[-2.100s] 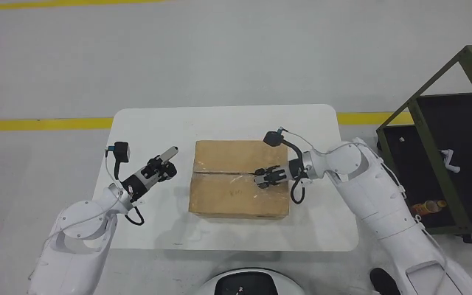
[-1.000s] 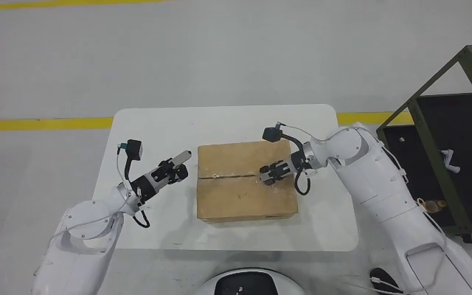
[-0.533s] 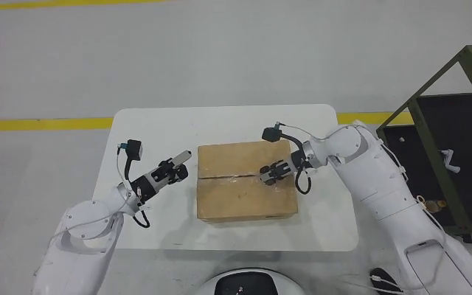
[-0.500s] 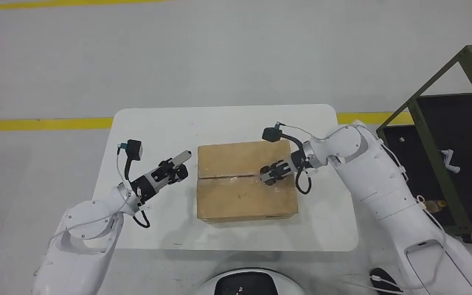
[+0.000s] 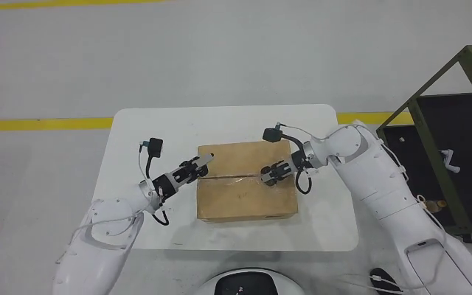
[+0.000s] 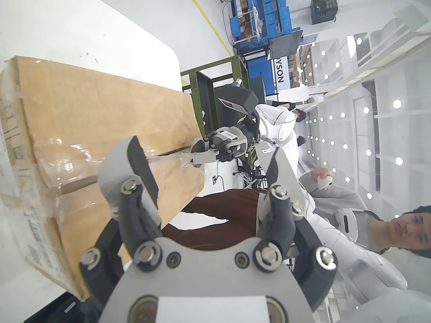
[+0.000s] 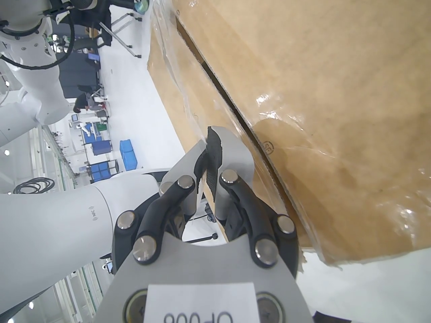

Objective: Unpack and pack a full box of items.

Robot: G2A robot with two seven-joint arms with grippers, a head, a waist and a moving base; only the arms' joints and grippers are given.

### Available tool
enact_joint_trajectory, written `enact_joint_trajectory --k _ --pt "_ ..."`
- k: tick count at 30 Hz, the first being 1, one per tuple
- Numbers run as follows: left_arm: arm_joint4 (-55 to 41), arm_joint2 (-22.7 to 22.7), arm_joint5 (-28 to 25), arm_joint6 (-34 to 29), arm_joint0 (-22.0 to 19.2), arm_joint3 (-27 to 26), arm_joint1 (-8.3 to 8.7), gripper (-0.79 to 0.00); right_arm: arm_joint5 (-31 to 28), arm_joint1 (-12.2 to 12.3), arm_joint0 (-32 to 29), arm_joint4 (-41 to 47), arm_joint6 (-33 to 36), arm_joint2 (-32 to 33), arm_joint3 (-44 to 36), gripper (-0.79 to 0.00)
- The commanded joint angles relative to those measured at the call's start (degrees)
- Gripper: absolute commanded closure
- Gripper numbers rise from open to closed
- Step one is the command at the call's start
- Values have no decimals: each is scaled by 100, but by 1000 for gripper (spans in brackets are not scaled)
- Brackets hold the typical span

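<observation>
Cardboard box (image 5: 247,181) sits closed at centre of white table (image 5: 147,125), seam covered with clear tape (image 7: 279,115). Right gripper (image 7: 209,142) at seam's right end, fingers pinched together on the tape. Left gripper (image 5: 206,160) over seam's left end, fingers spread wide, holding nothing.

A white table (image 5: 243,122) stands on grey floor (image 5: 221,51) crossed by a yellow line (image 5: 51,123), a green cart (image 5: 411,105) beside it.

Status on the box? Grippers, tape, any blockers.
Left gripper open over the box seam, its end. Right gripper fingers shut on tape at the other end. Flaps closed, taped. Nothing on top.
</observation>
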Motion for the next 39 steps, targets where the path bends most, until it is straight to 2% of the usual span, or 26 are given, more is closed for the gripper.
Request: enact_joint_trajectory --k 1,9,32,34,36,39 --pt "58 138 1 56 -55 84 -20 0 2 -2 5 4 -8 -11 5 0" --pt "295 451 159 -186 -229 338 -47 0 -14 -8 40 40 -30 -53 47 0" --pt "638 908 625 -56 -563 974 -148 0 -93 -34 124 135 26 -202 208 -12" --pt "651 920 664 -44 -585 1002 -154 0 -97 -36 128 144 34 -213 212 -40" --pt "663 934 713 -28 -604 1034 -161 0 -97 -36 131 151 19 -217 220 -114" --pt "665 952 751 -4 -628 1056 -172 0 -105 -32 136 147 -36 -206 220 -179"
